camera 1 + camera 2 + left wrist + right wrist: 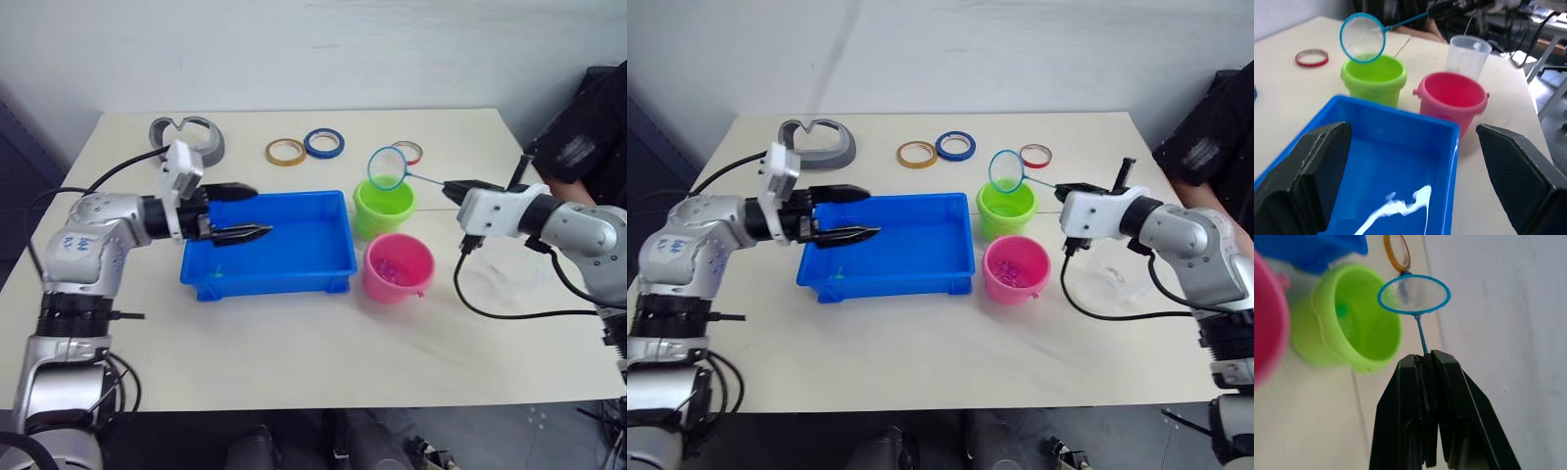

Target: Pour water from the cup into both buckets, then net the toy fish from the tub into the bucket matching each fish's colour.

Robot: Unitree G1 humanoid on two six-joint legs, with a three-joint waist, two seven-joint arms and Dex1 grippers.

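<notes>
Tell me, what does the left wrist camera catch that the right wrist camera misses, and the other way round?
The left wrist view alone has the clear cup, the red tape ring and the blue tub's inside. The right wrist view alone has a green fish inside the green bucket and a yellow tape ring. Shared: the net in the right gripper, the green bucket, and the pink bucket.

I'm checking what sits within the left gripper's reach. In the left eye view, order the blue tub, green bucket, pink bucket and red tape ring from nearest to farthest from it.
1. Blue tub, directly under the left gripper.
2. Green bucket and pink bucket, both just past the tub's far end, too close to call.
3. Red tape ring, at the table's back, beyond the green bucket.
</notes>
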